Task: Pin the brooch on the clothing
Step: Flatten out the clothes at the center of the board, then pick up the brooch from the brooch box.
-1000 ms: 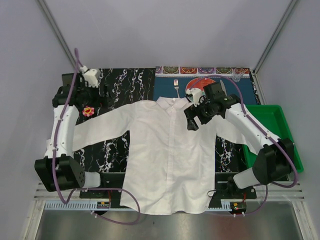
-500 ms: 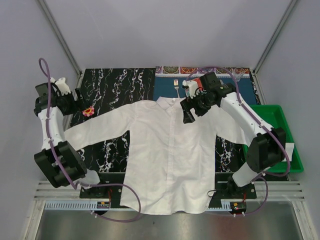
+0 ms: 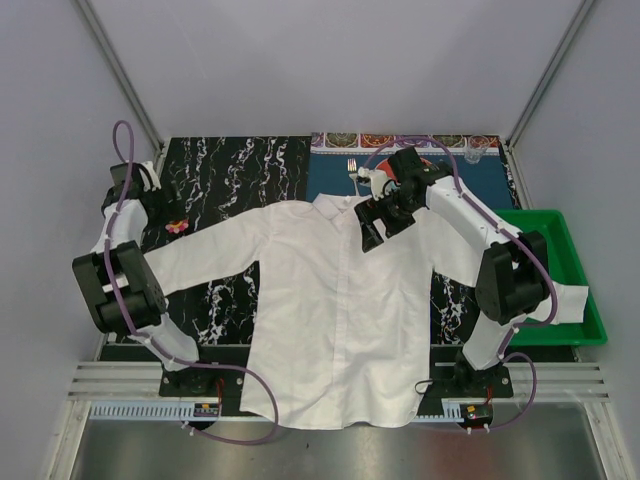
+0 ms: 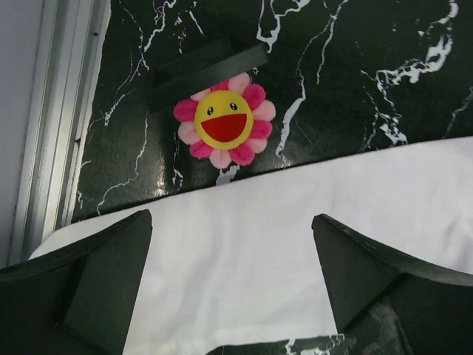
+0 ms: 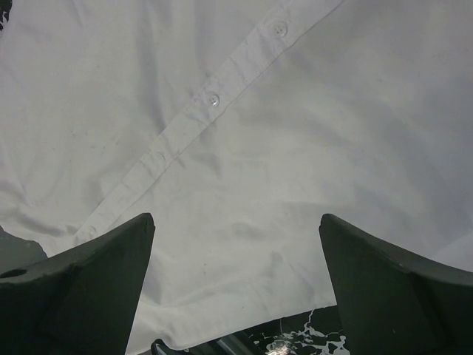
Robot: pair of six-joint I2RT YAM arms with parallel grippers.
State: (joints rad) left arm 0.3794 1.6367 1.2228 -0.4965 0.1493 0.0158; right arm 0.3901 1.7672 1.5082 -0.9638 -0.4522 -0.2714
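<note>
Brooch [image 4: 224, 119] on black table [image 4: 355, 66], just beside shirt [image 3: 340, 300] sleeve edge. Left claw [image 4: 230, 225] wide, over sleeve. Right claw [image 5: 236, 222] wide, over button placket. Fork [image 3: 352, 172] beyond collar, green bin [image 3: 545, 235] right. Brooch's smiling face shows only in left wrist view.

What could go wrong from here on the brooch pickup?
1. The brooch lies flat on the black marbled mat, close beside a sleeve of the white shirt. The open left pincer hangs over that sleeve and may pinch fabric instead.
2. The right pincer is open above the button placket, holding nothing, so the thin shirt could bunch during pinning.
</note>
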